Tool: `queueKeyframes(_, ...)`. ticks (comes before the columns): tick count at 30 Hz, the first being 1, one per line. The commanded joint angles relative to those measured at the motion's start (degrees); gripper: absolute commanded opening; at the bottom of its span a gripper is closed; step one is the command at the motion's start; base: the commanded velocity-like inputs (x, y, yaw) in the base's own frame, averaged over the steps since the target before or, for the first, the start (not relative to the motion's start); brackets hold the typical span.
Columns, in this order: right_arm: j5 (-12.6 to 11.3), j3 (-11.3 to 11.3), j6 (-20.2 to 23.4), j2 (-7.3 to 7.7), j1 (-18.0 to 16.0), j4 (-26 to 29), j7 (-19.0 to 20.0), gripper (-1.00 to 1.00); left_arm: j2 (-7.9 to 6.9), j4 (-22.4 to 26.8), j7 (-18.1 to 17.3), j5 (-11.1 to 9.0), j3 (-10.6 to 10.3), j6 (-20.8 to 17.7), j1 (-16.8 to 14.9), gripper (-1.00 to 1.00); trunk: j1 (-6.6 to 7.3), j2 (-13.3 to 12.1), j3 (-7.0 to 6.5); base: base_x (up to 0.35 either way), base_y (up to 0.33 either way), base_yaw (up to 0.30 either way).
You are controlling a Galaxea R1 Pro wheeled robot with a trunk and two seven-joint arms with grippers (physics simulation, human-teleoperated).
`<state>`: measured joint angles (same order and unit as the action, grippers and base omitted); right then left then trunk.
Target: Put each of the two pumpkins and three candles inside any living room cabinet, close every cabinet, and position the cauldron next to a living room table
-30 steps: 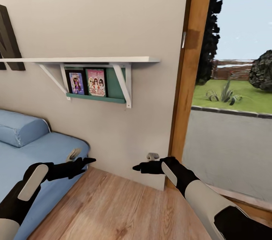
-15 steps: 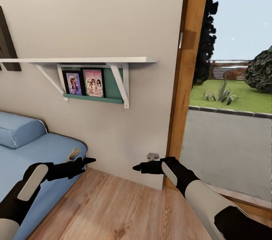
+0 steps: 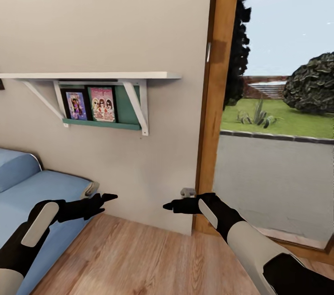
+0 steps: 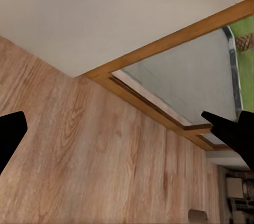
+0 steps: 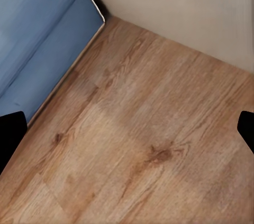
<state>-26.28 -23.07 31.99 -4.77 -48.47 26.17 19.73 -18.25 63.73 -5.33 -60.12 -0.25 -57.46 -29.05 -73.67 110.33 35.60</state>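
Head view: robot's facing wall w/ shelf [image 3: 93, 75], sofa [image 3: 28, 193] & glass door [image 3: 273, 146]; both grippers [image 3: 109, 198] [image 3: 169, 206] hanging wide open, empty. Prob. searching; needs turning toward pumpkins.

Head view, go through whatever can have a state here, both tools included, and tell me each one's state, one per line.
Left tool: open, empty, held over the wood floor.
Right tool: open, empty, held over the same floor.
Glass door: looks shut in its wooden frame.
Wall shelf: top bare, two pictures upright underneath.
Blue sofa: nothing on it.
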Motion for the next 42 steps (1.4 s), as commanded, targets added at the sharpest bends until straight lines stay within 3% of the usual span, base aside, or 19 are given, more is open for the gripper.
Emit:
queueKeyframes(1, -0.09, -0.14, 0.18, 0.02, -0.05, 0.04, 0.04, 1.00, -0.03, -0.01, -0.56, 0.53, -0.02, -0.11, -0.04, 1.00, 0.00, 0.03, 0.06, 0.019, 0.012, -0.019)
queueKeyframes(19, -0.09, -0.21, 0.12, 0.02, -0.05, 0.02, 0.04, 1.00, -0.03, 0.02, -0.56, 0.53, -0.02, -0.11, -0.04, 1.00, 0.00, 0.03, -0.49, 0.033, 0.040, -0.096)
queueKeyframes(42, -0.09, -0.15, 0.09, 0.02, -0.05, 0.09, 0.13, 1.00, -0.03, 0.08, -0.56, 0.53, -0.02, -0.11, -0.04, 1.00, 0.00, 0.03, -1.93, 0.013, 0.027, -0.204)
